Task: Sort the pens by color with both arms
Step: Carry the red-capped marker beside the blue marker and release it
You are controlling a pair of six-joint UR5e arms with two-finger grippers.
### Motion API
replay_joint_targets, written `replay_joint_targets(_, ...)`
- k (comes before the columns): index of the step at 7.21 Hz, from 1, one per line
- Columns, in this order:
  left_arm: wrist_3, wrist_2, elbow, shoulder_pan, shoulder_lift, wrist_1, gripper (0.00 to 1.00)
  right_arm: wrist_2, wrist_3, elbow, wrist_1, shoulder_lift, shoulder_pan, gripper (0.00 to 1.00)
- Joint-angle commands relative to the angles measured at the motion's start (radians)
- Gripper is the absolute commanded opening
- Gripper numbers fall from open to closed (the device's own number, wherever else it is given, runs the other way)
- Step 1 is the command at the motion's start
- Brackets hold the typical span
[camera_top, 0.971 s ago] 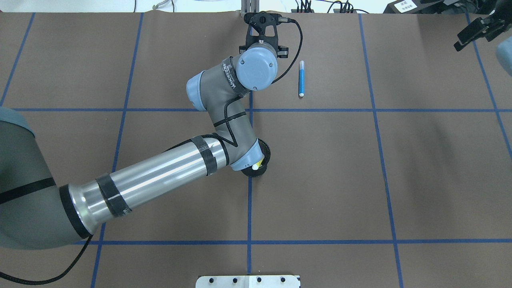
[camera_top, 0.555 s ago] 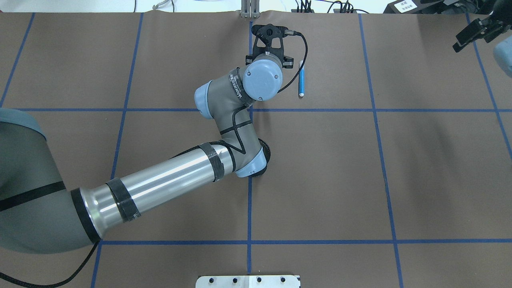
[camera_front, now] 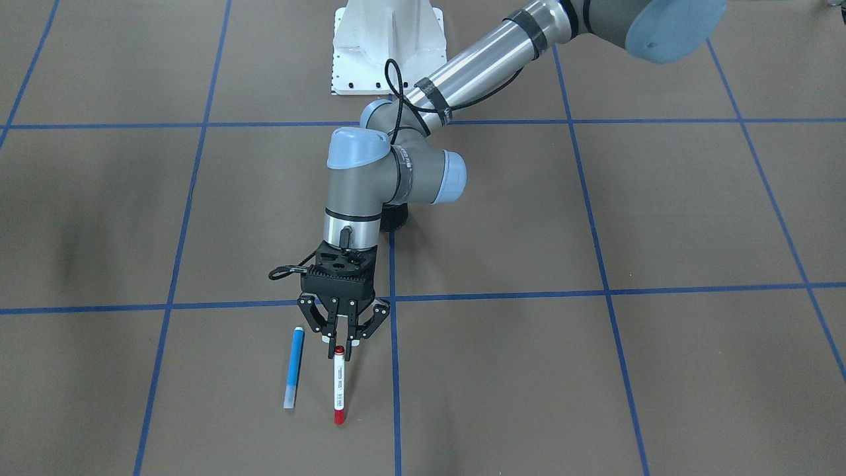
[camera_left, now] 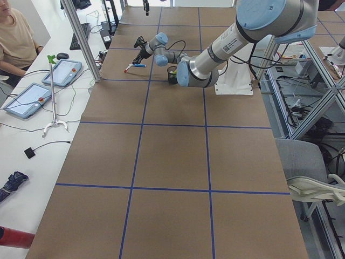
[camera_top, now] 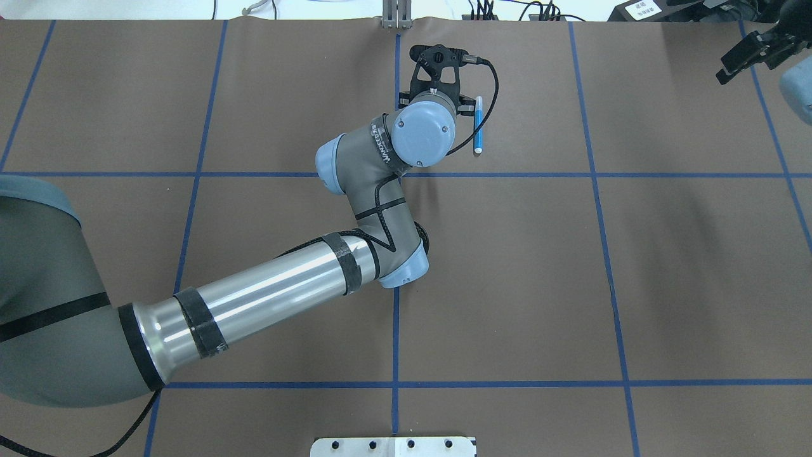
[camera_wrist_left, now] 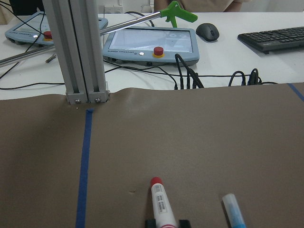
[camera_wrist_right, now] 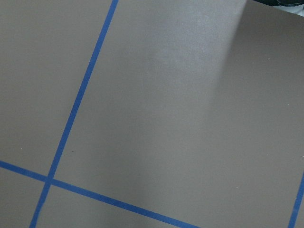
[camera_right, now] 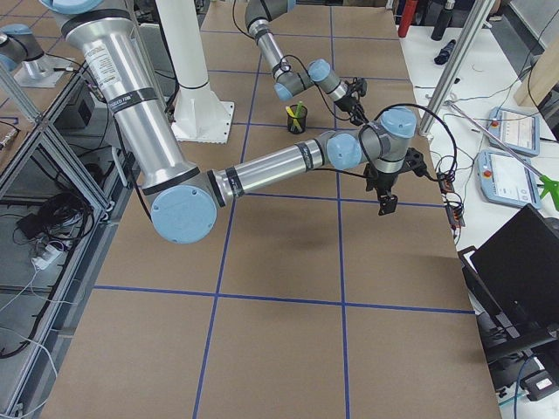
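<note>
blue pen [camera_front: 293, 367], white pen [camera_front: 339, 387] w/ red cap, brown table [camera_front: 595, 218] w/ blue grid, black left gripper [camera_front: 342, 344]

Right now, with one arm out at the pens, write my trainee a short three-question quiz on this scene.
1. True or false: the right gripper hovers over the blue pen.
2. Which pen sits between the fingertips of the left gripper? A) the blue pen B) the red-capped pen C) a green pen
3. Fill in: the black cup near the left arm's elbow holds more ____.

Key: 1 false, the right gripper is well away from both pens on the table; 2 B; 3 pens.
</note>
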Motion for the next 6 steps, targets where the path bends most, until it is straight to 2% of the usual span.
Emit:
replay_joint_targets(1,0.004,-0.006,-0.018,0.002,0.0,0.0,0.82,0.0,-0.002,0.001,0.0,0.003,0.0,1.0)
replay_joint_targets(2,0.01,-0.006,-0.029,0.002,0.0,0.0,0.98,0.0,-0.002,0.001,0.0,0.003,0.0,1.0)
replay_joint_targets(4,0.048,-0.009,-0.099,0.0,0.017,0.013,0.99,0.0,0.003,0.001,0.044,-0.006,0.0,1.0)
replay_joint_targets(5,0.065,-0.032,-0.148,-0.004,0.026,0.059,0.99,0.0,0.029,0.003,0.051,0.001,0.0,1.0)
replay_joint_targets(6,0.064,-0.059,-0.246,-0.012,0.028,0.216,0.99,0.0,0.082,0.018,0.058,0.004,0.0,1.0)
